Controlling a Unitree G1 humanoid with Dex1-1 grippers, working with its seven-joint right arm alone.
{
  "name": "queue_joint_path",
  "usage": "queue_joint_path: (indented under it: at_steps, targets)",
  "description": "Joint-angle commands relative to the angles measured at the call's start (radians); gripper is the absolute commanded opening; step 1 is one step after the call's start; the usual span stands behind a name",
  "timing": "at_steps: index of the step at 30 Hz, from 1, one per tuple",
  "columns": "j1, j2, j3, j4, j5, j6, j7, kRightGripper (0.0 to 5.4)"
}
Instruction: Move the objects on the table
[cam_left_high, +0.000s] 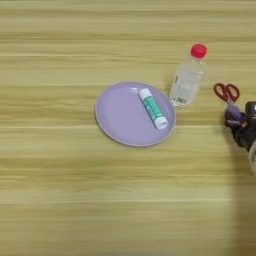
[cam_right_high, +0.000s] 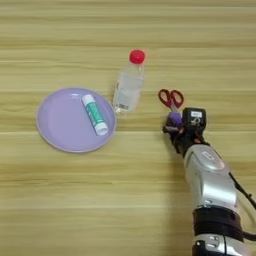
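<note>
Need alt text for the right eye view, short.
Right gripper at a small purple block just below red-handled scissors on a wooden table. To the left, a red-capped clear bottle stands beside a purple plate holding a white, green-labelled tube.
</note>
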Motion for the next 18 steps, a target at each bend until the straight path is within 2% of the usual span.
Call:
queue_joint_path:
  at_steps: [1,18]
  targets:
    - [-0.087,-0.023,0.007,-0.033,-0.010,-0.026,-0.004,1.43]
    - [-0.134,0.008,0.042,0.030,-0.023,-0.045,0.006,1.43]
